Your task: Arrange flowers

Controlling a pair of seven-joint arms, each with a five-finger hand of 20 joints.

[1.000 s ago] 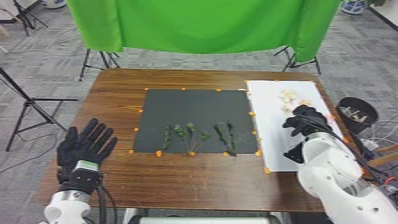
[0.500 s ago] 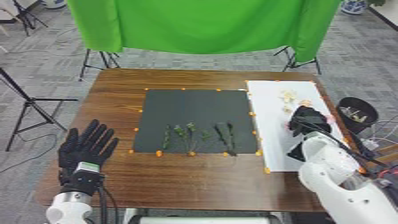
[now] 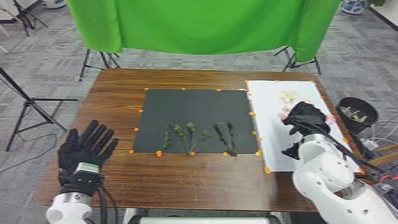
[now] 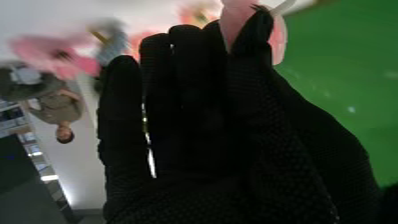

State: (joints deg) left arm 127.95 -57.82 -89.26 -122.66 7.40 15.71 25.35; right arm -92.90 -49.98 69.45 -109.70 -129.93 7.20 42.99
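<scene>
The right hand [image 3: 306, 117] is over the right part of the white board, its fingers partly bent. Cream flowers [image 3: 289, 94] lie beyond it, and a pink flower [image 3: 330, 119] shows at its outer side. In the right wrist view, a pink petal [image 4: 233, 17] is at the thumb tip of the right hand [image 4: 209, 145]; whether it is held cannot be told. Another pink flower [image 4: 55, 56] is farther off. Green stems [image 3: 190, 136] lie on the dark mat [image 3: 182, 107]. The left hand [image 3: 86, 147] is open at the table's left.
The white board [image 3: 275, 150] adjoins the dark mat, with orange markers [image 3: 267, 170] along the edges. A black bin [image 3: 357, 111] stands beyond the table's right edge. Behind the brown table [image 3: 187, 185] hangs a green cloth [image 3: 209, 27].
The right hand shifted slightly outward, then back inward and a little toward the far side, now covering peach-coloured flowers seen earlier. The left hand and the stems have stayed in place.
</scene>
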